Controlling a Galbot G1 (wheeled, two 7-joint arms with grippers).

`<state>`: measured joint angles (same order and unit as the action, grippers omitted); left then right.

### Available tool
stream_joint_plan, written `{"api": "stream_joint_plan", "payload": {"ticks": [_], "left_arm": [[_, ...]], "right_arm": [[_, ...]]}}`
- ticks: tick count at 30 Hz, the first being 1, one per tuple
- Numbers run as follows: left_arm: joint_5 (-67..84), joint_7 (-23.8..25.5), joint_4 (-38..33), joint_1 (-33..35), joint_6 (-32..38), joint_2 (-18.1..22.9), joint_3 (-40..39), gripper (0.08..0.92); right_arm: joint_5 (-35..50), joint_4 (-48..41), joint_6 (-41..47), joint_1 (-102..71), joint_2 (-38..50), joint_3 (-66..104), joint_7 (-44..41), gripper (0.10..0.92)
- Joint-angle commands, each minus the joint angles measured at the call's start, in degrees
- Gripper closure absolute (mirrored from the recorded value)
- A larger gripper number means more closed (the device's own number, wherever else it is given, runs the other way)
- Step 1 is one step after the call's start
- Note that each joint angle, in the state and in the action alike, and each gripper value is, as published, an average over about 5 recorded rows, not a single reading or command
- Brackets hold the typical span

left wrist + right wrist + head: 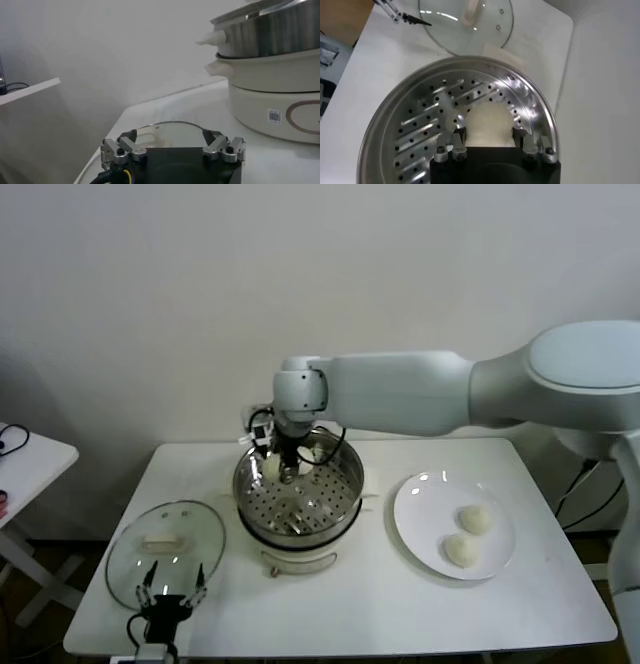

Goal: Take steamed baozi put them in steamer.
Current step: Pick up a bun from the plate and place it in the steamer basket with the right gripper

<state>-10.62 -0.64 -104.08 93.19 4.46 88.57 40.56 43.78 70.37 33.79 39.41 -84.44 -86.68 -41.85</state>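
The steamer [298, 496] is a shiny steel pot with a perforated tray [427, 130] on a cream base [270, 100], standing mid-table. My right gripper [286, 468] hangs inside its back left part, shut on one cream-white baozi [487, 122], which sits just above the tray; the same baozi [271, 468] shows beside the fingers in the head view. Two more baozi [474, 519] [461, 550] lie on the white plate [420, 509] to the right. My left gripper [170, 589] rests open at the table's front left, over the near edge of the glass lid [165, 131].
The round glass lid [165, 546] lies flat on the table left of the steamer, also in the right wrist view as the lid [465, 22]. A small white side table [30, 456] stands at far left. A wall rises close behind the table.
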Motion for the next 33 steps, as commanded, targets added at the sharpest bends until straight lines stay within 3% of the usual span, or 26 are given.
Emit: {"api": "stream_joint_plan", "payload": {"ticks": [1, 21, 29, 33], "left_arm": [[0.0, 0.03, 0.16, -0.07, -0.05, -0.02, 0.01, 0.177], [-0.11, 0.3, 0.19, 0.08, -0.05, -0.15, 0.03, 0.177], [-0.32, 0.32, -0.15, 0.22, -0.1, -0.22, -0.02, 0.177], [-0.41, 0.36, -0.55, 0.32, -0.24, -0.2, -0.09, 0.177]], "right_arm": [[-1.24, -3.87, 0.6, -5.17, -2.72, 0.55, 0.59, 0.406], [-6.47, -5.99, 0.98, -8.19, -5.2, 1.03, 2.17, 0.4], [-5.97, -3.65, -0.51, -5.99, -2.98, 1.35, 1.2, 0.228], [-2.39, -0.04, -0.5, -1.69, 0.4, 1.11, 0.34, 0.204]]}}
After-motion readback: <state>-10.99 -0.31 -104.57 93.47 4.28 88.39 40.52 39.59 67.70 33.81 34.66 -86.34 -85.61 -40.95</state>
